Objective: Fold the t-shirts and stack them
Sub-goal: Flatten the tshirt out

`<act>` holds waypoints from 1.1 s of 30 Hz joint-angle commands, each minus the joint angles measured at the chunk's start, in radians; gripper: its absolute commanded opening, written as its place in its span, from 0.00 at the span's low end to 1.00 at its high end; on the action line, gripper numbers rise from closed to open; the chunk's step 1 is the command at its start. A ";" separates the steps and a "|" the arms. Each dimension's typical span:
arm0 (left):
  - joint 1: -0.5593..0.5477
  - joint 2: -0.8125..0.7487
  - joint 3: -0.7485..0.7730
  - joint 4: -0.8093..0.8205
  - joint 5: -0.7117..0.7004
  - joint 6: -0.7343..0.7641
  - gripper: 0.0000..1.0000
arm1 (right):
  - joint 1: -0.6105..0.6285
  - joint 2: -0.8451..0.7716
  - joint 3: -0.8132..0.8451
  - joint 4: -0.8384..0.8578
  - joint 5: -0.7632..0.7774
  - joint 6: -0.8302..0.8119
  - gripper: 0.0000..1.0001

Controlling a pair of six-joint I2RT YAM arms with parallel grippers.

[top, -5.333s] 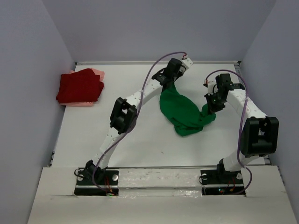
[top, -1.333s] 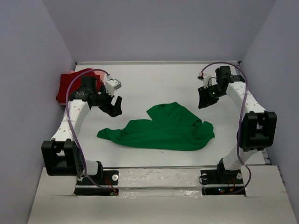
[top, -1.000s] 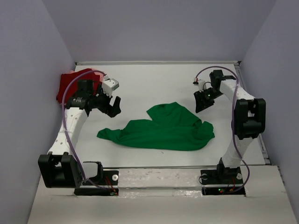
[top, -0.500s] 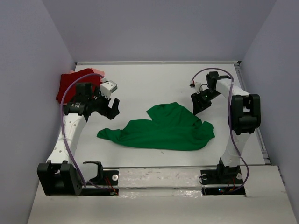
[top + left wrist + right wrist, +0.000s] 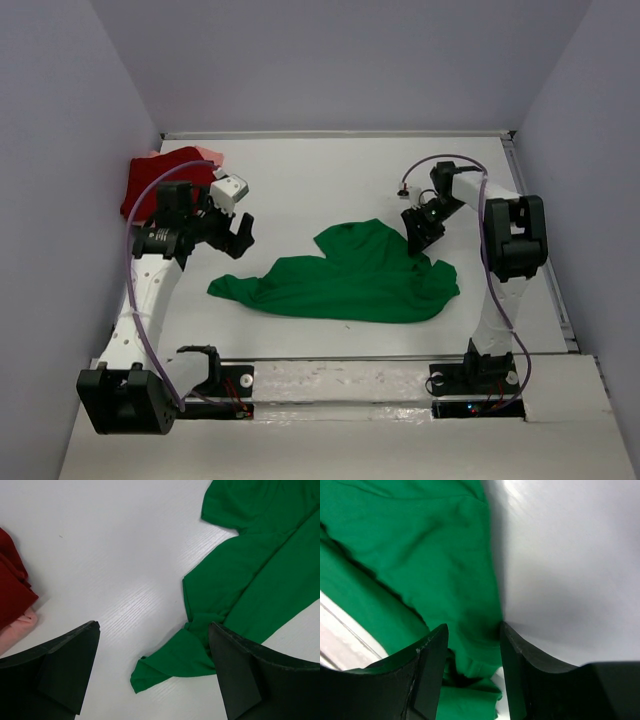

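The bright green t-shirt (image 5: 345,275) lies spread and wrinkled on the white table, mid-front. The dark red t-shirt (image 5: 165,188) sits folded at the back left on the pale pink one (image 5: 212,156). My left gripper (image 5: 238,232) hovers open above bare table just left of the green shirt; its wrist view shows the green shirt (image 5: 250,580) with a sleeve tip near the fingers. It also shows the red shirt (image 5: 12,585) and the pink one (image 5: 15,632) at the left edge. My right gripper (image 5: 418,238) is down at the green shirt's upper right edge. Its fingers stand apart over that green edge (image 5: 445,555).
Grey walls enclose the table (image 5: 330,180) on the left, back and right. Both arm bases are bolted to the front ledge (image 5: 340,385). The right arm's cable (image 5: 440,162) loops above its wrist.
The green shirt, earlier bunched and lifted between both grippers, now lies flat and released. Over the last second my right gripper moved left and down onto its edge; the left barely shifted.
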 commanded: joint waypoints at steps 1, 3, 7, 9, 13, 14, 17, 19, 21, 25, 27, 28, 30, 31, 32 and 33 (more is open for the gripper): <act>0.013 -0.044 -0.009 0.009 0.026 -0.007 0.99 | 0.018 0.050 0.029 -0.001 -0.009 -0.010 0.52; 0.015 -0.050 -0.015 0.009 0.026 -0.007 0.99 | 0.018 0.059 0.035 0.002 -0.006 -0.007 0.49; 0.016 -0.058 -0.018 0.005 0.033 -0.007 0.99 | 0.027 0.082 0.050 0.002 0.011 -0.002 0.05; 0.016 -0.062 -0.020 0.005 0.033 -0.006 0.99 | 0.027 0.087 0.064 0.002 0.023 0.004 0.00; 0.019 -0.069 -0.023 0.011 0.028 -0.010 0.99 | 0.037 0.064 0.107 0.044 0.056 0.036 0.00; 0.019 -0.069 -0.023 0.014 0.028 -0.010 0.99 | 0.037 0.056 0.121 0.066 0.080 0.068 0.00; 0.022 -0.067 -0.026 0.021 0.025 -0.015 0.99 | 0.037 0.027 0.182 0.160 0.157 0.125 0.00; 0.022 -0.065 -0.026 0.025 0.023 -0.016 0.99 | 0.037 0.024 0.226 0.210 0.210 0.181 0.00; 0.022 -0.064 -0.021 0.023 0.023 -0.019 0.99 | 0.037 0.027 0.302 0.236 0.249 0.219 0.00; 0.022 -0.062 -0.018 0.023 0.016 -0.023 0.99 | 0.037 0.060 0.426 0.258 0.329 0.254 0.00; 0.022 -0.067 -0.020 0.026 0.011 -0.024 0.99 | 0.037 0.076 0.455 0.252 0.370 0.257 0.00; 0.022 -0.070 -0.026 0.032 0.008 -0.027 0.99 | 0.037 0.077 0.463 0.256 0.385 0.256 0.00; 0.040 -0.079 -0.031 0.043 -0.001 -0.032 0.99 | 0.037 0.077 0.458 0.270 0.441 0.259 0.00; 0.048 -0.079 -0.034 0.046 -0.004 -0.035 0.99 | 0.037 0.076 0.449 0.288 0.459 0.262 0.00; 0.050 -0.073 -0.038 0.054 -0.004 -0.038 0.99 | 0.037 0.080 0.446 0.290 0.480 0.262 0.00; 0.050 -0.067 -0.040 0.055 -0.006 -0.039 0.99 | 0.037 0.080 0.441 0.292 0.481 0.260 0.00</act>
